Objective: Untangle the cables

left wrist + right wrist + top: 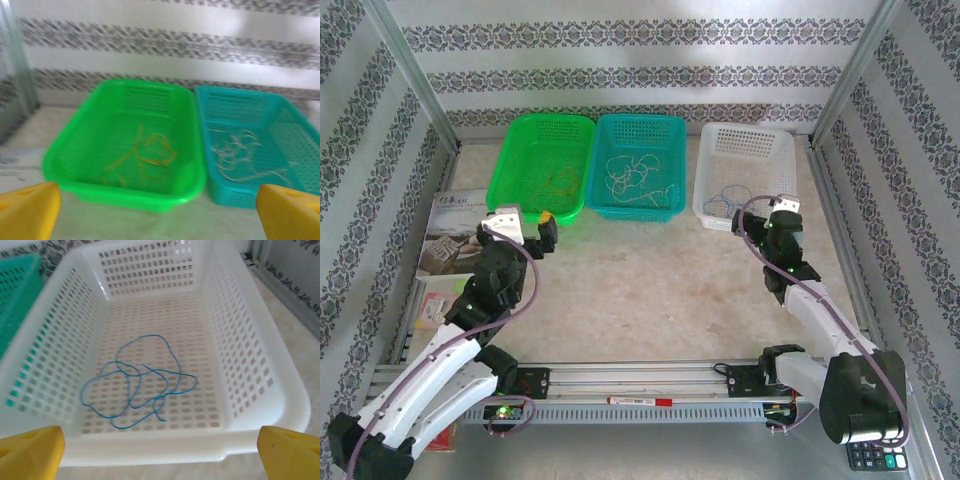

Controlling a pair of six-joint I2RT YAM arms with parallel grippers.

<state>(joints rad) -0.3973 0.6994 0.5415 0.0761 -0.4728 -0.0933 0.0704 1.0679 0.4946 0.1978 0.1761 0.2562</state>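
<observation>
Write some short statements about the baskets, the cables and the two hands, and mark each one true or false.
1. The blue cable lies in the white basket. True.
2. The green basket holds whitish cables. False: it holds yellow cables; the whitish cables are in the teal basket.
3. The teal basket stands between the green and the white one. True.
4. The right hand is shut on the blue cable. False: it is open and empty, in front of the white basket; the cable lies loose on the basket floor.
5. The left hand is open and holds nothing. True.
</observation>
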